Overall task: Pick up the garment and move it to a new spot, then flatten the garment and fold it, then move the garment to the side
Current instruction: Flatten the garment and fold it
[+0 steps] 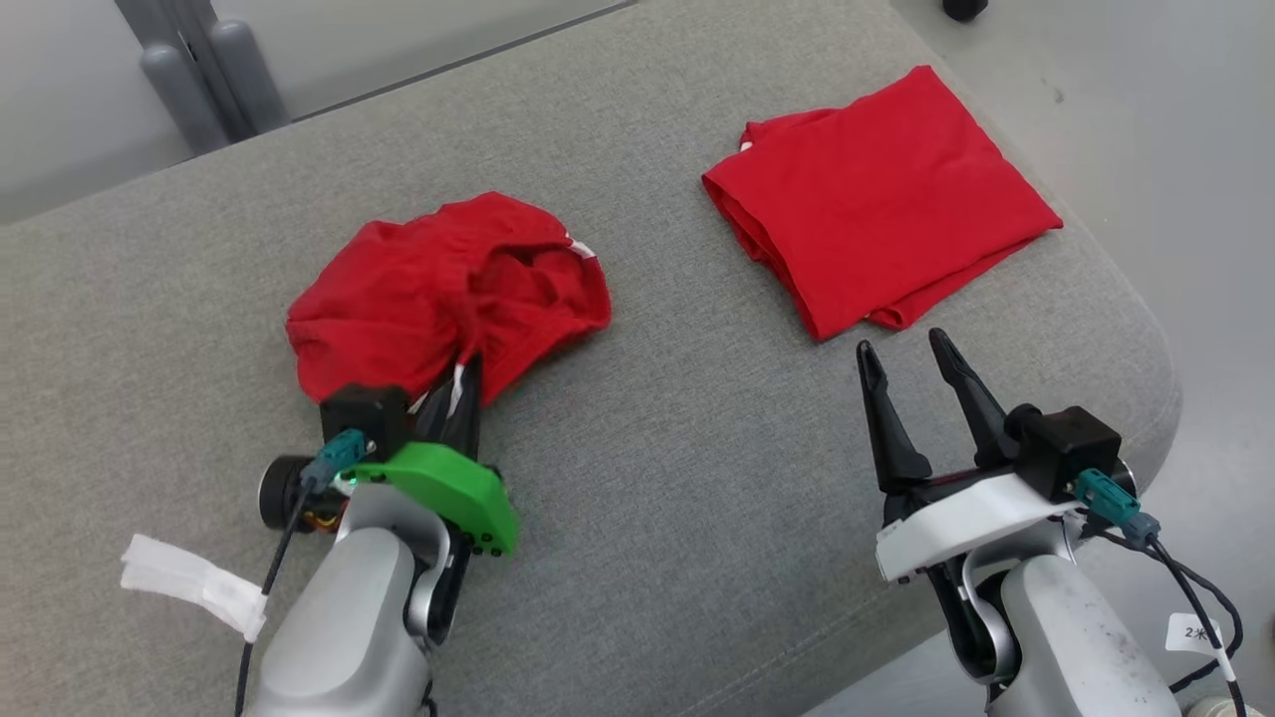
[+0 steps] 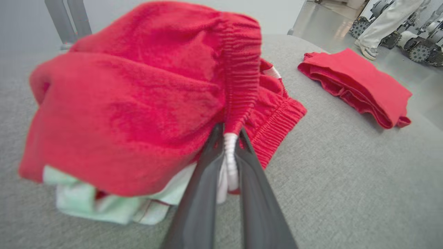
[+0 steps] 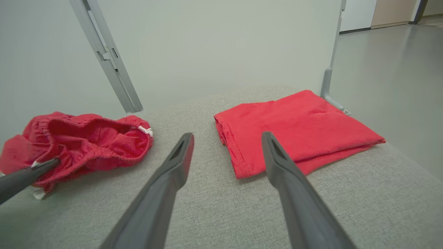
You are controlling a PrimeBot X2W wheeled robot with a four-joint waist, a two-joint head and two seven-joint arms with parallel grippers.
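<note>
Here the left end effector [image 2: 230,134] is clenched on the white-striped waistband [image 2: 231,152] of the crumpled red garment [image 1: 428,289], well left of the folded red cloth [image 1: 877,199], the right end effector [image 1: 911,351] gaping empty near that cloth; so thin a pinch may slip on lifting.

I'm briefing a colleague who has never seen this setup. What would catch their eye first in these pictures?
Bright red on the grey padded surface: a crumpled red garment at the left and a neatly folded red garment at the far right. Next, the left gripper, with its green mount, is shut on the near edge of the crumpled piece, while the right gripper stands open and empty just short of the folded one.
</note>
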